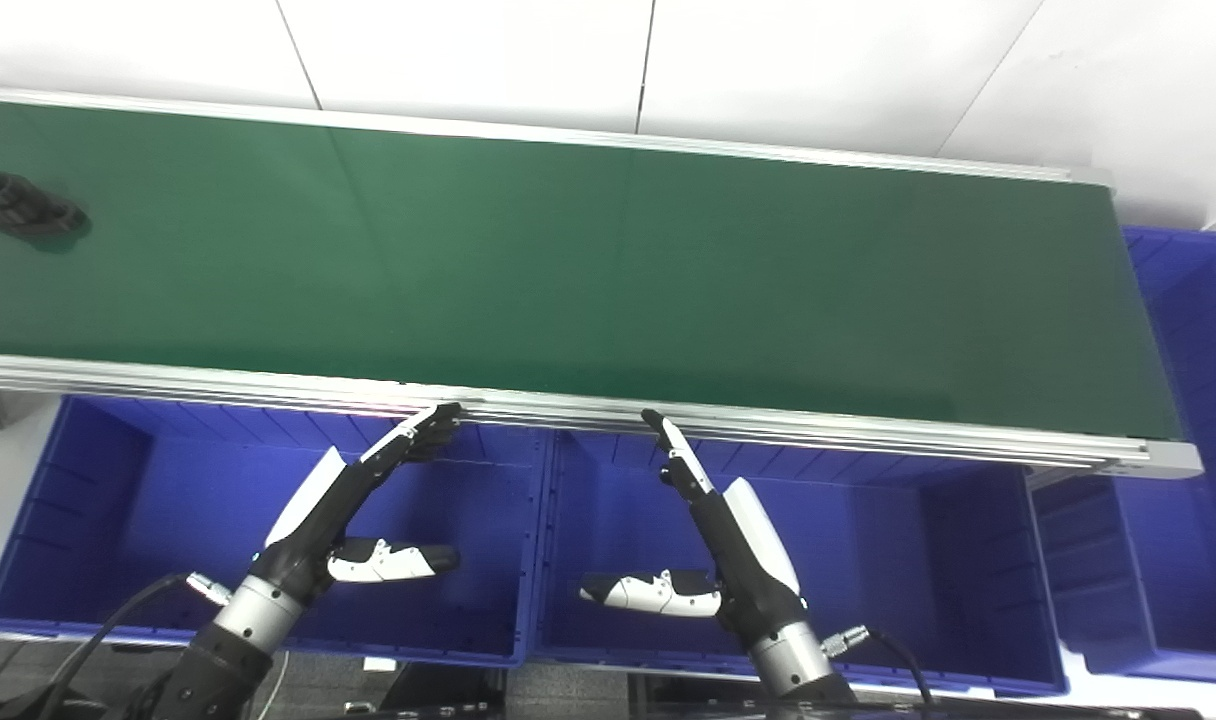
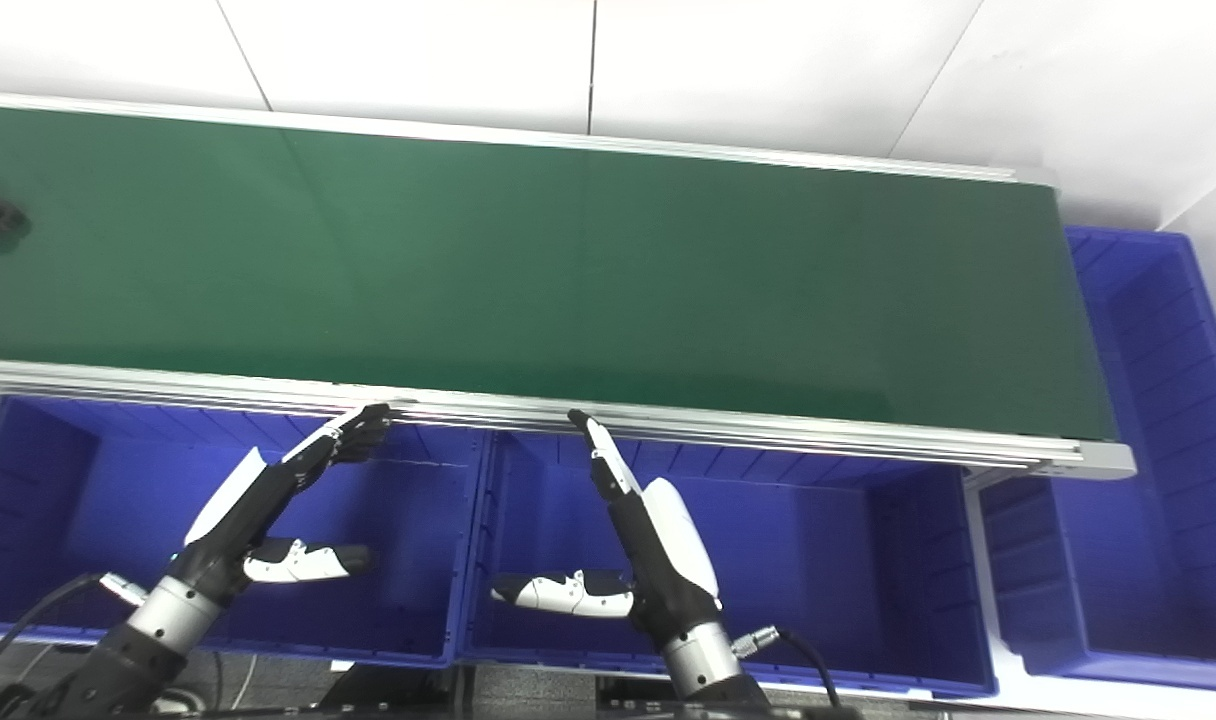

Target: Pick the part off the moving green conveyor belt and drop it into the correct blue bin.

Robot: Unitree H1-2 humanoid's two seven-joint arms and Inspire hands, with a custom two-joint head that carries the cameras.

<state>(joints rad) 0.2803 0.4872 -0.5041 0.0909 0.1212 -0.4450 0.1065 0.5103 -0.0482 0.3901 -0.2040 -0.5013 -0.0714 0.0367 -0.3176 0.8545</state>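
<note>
A black part point(image 1: 26, 205) lies on the green conveyor belt point(image 1: 608, 270) at its far left end, about midway between the rear and front rails, well apart from both hands. Below the belt's front rail, the left hand point(image 1: 353, 510) hangs over the left blue bin point(image 1: 88, 520), fingers straight and spread from the thumb, holding nothing. Just beside it, the right hand point(image 1: 713, 530) hovers over the middle blue bin point(image 1: 918, 560), likewise spread and empty. A third blue bin point(image 1: 1193, 400) sits at the belt's right end.
</note>
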